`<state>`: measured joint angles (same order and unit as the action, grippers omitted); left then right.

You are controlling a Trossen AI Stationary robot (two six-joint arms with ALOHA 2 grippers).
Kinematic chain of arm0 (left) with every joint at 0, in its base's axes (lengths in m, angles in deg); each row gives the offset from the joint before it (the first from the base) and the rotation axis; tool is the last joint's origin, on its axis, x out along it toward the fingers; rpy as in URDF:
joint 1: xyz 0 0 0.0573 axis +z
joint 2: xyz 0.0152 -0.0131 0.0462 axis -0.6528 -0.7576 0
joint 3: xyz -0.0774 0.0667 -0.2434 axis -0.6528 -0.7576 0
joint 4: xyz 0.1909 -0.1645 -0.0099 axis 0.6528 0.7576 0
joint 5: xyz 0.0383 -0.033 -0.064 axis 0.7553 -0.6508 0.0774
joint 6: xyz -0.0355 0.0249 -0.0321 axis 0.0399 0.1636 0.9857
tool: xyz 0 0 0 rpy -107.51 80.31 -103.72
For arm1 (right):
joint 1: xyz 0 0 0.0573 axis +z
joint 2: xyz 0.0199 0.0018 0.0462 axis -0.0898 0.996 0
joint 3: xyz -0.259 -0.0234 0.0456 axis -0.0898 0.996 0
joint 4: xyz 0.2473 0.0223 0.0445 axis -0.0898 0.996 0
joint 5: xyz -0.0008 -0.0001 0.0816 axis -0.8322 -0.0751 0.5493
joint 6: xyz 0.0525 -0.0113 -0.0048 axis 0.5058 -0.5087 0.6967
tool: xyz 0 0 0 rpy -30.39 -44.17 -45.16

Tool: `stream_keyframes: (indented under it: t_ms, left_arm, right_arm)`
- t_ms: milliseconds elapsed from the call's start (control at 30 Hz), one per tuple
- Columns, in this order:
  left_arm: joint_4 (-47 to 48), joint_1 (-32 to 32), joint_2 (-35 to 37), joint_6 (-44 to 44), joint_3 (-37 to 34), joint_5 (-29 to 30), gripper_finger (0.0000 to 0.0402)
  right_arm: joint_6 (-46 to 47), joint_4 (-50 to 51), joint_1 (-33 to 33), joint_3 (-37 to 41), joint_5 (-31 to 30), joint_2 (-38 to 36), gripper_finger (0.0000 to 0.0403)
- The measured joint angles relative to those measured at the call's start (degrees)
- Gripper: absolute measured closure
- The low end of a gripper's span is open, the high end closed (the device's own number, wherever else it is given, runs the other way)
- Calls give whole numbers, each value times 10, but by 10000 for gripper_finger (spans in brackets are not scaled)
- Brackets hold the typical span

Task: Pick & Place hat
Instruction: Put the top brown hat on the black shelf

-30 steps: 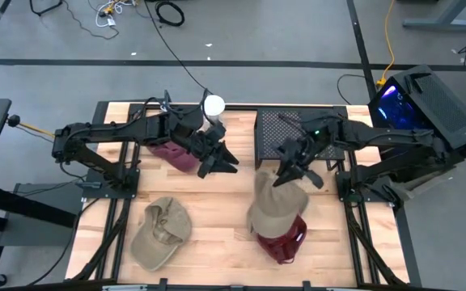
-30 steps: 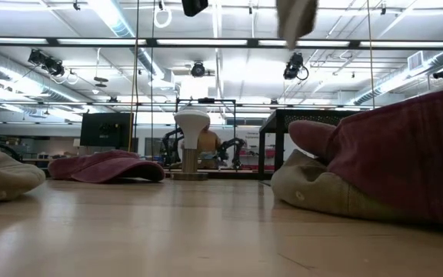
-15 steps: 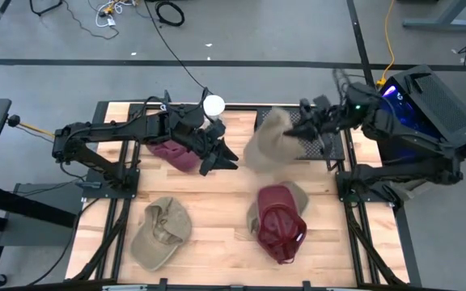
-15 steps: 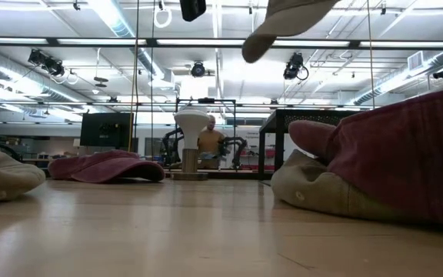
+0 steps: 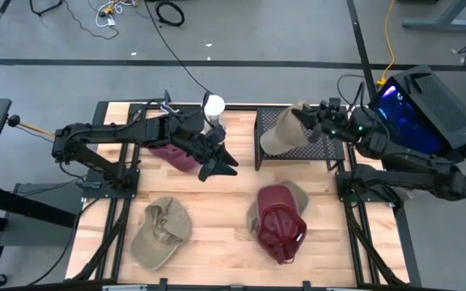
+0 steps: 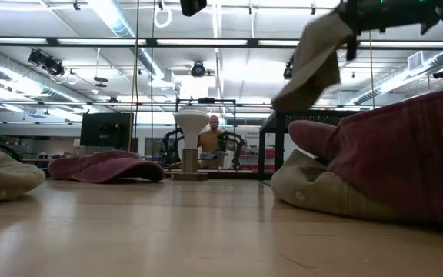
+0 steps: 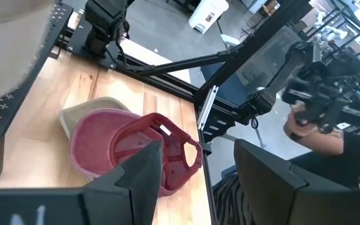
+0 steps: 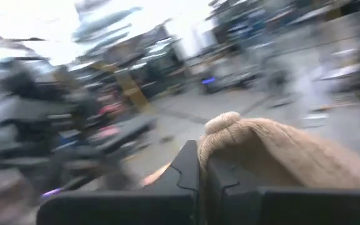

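Right end effector (image 5: 312, 123) clenched on tan hat (image 5: 283, 129) (over black rack (image 5: 314, 147)); left end effector (image 5: 222, 162) released.

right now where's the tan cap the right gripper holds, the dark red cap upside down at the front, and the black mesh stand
tan cap (image 5: 280, 131), high view, on its crown
dark red cap (image 5: 280, 230), high view, inside the crown
black mesh stand (image 5: 320, 148), high view, near its right edge

The right hand (image 5: 307, 123), raised high at the far right, is clamped tight; the left hand (image 5: 223, 162) hovers mid-tabletop, fingers parted.
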<state>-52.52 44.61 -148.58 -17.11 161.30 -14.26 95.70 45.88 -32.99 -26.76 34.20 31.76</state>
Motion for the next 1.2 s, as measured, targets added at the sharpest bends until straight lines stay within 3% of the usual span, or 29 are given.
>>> stream_keyframes:
  t_ms: [100,367,600,967,1200]
  left_arm:
    - [0,0,0,0,0,3,197]
    - [0,0,0,-21,0,26,197]
    - [1,0,0,-35,0,64,197]
    - [1,0,0,-35,0,66,197]
    - [1,0,0,-34,0,66,197]
  right_arm:
    - [-9,-31,0,32,-64,-9,401]
    - [-27,-64,13,81,-103,-9,401]
    - [-20,-48,33,109,-75,-9,401]
    - [-36,-40,61,118,-62,-9,400]
    - [-80,-36,60,118,-43,-9,368]
